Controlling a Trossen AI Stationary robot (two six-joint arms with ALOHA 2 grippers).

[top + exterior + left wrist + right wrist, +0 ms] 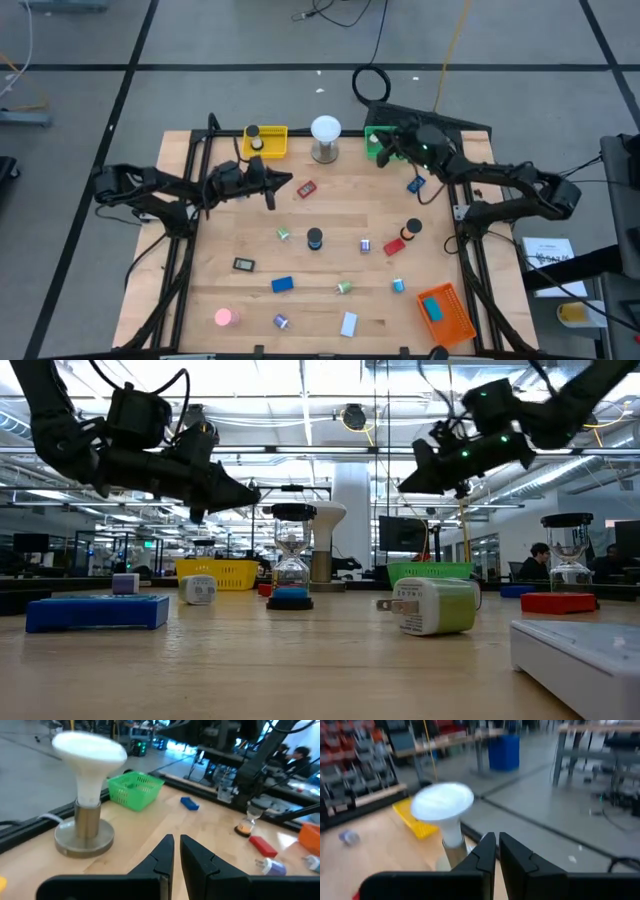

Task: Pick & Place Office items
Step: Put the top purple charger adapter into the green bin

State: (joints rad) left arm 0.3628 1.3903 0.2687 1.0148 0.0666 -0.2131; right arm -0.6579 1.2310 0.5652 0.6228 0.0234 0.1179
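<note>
You're barely started: left gripper (272, 192) and right gripper (385, 148) both hover pinched together on nothing, with nearly all the office items (315, 238) scattered on the table (200, 290) below them

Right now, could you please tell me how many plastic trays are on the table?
3: a yellow tray at the far edge left of the lamp, a green tray to its right, an orange tray at the near right corner.

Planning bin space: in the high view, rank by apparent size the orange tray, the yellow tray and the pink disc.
1. Orange tray, largest.
2. Yellow tray, partly hidden by the left arm.
3. Pink disc, smallest.
</note>
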